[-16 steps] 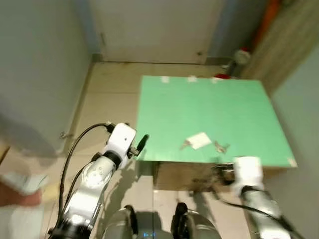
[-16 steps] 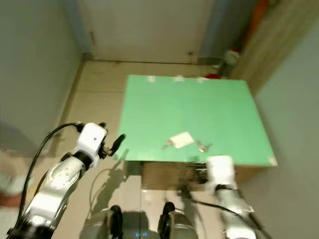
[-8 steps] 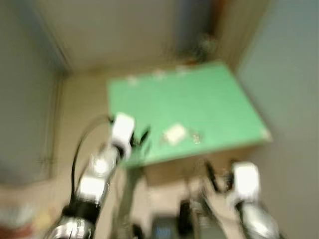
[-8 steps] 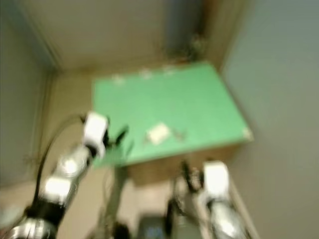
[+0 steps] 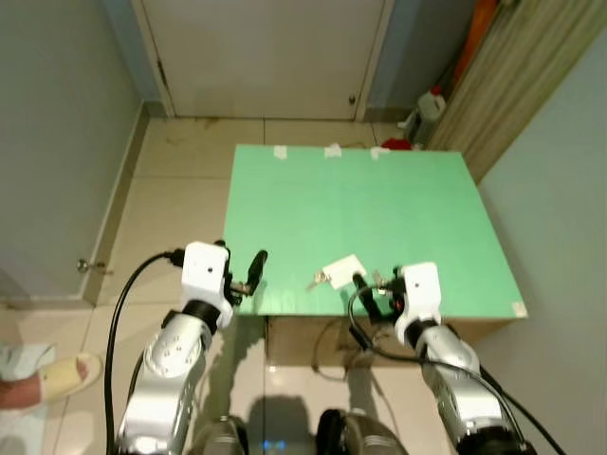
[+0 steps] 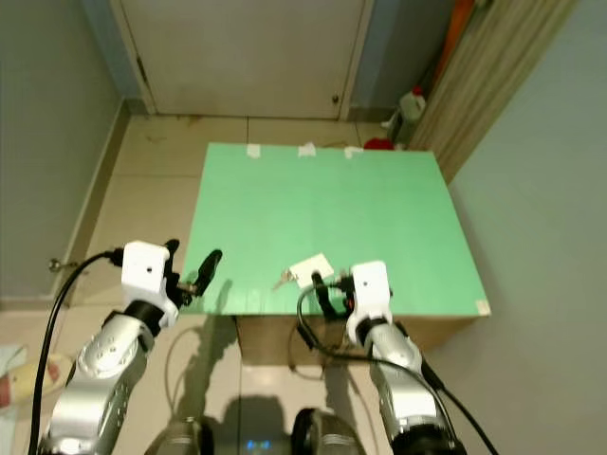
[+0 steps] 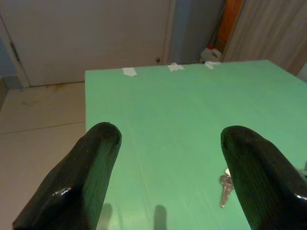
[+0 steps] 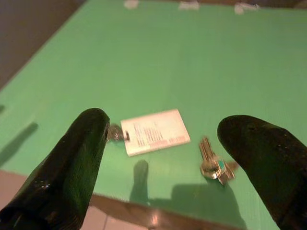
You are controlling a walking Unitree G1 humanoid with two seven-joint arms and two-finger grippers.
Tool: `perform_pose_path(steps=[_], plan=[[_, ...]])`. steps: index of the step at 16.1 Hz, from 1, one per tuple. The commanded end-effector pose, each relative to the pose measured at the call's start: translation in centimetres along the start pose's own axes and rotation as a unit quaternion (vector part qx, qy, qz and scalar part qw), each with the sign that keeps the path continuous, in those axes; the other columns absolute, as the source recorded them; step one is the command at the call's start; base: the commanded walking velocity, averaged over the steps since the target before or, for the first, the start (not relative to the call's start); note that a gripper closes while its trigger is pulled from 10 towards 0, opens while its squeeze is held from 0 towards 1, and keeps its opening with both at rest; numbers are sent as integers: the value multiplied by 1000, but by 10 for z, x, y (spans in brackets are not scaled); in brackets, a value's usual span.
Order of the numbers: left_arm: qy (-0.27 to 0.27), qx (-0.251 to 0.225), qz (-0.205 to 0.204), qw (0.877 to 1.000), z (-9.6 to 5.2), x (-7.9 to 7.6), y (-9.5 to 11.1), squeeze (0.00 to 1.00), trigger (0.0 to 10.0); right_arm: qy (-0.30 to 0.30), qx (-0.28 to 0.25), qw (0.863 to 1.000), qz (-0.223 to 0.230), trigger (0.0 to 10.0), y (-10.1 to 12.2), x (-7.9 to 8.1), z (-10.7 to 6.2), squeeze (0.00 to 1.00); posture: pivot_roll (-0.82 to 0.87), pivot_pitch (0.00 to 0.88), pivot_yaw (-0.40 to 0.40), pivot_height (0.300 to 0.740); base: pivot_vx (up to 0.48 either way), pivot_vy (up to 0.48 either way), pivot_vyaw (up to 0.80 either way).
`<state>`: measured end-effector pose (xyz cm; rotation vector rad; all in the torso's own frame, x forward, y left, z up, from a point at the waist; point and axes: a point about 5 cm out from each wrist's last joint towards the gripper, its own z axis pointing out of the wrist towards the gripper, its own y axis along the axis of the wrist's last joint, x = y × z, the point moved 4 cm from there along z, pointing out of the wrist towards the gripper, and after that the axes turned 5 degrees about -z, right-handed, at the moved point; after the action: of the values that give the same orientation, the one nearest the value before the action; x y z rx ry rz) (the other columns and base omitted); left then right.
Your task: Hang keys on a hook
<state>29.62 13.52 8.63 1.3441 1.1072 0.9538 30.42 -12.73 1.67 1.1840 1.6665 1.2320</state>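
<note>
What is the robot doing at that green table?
It stands at the near edge of the green table, getting ready to pick up the keys. They lie by a white tag. The right gripper hangs open just before them, holding nothing. The left gripper waits open at the table's left corner.

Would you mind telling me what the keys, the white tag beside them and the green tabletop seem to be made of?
Keys: metal, by the silvery glint, with a small teal part, perhaps plastic.
White tag: flat card, paper or plastic, printed with dark lines; which is unclear.
Green tabletop: smooth matte sheet, maybe board or foam, taped at the far edge.
</note>
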Motion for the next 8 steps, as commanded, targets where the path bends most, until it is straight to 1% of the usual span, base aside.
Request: perform_pose_path(steps=[1, 2, 6, 8], plan=[[13, 5, 0, 1000, -1, -1, -2, 0, 10000, -2, 15, 1000, 3, 10000, -11, -3, -5, 20, 102, 94, -96, 736, 244, -304, 0], [22, 6, -7, 1000, -1, -1, -2, 0, 10000, -1, 16, 1000, 3, 10000, -13, -2, -5, 20, 94, 91, -95, 736, 255, -405, 0], [29, 20, -13, 999, 4, -8, -7, 0, 10000, -7, 24, 1000, 3, 10000, -24, -5, -18, 20, 30, 91, -70, 736, 277, -388, 0], [32, 27, -14, 999, 7, -7, -9, 0, 10000, -17, 29, 999, 7, 10000, -29, -8, -24, 24, 10, 103, -59, 736, 289, -381, 0]])
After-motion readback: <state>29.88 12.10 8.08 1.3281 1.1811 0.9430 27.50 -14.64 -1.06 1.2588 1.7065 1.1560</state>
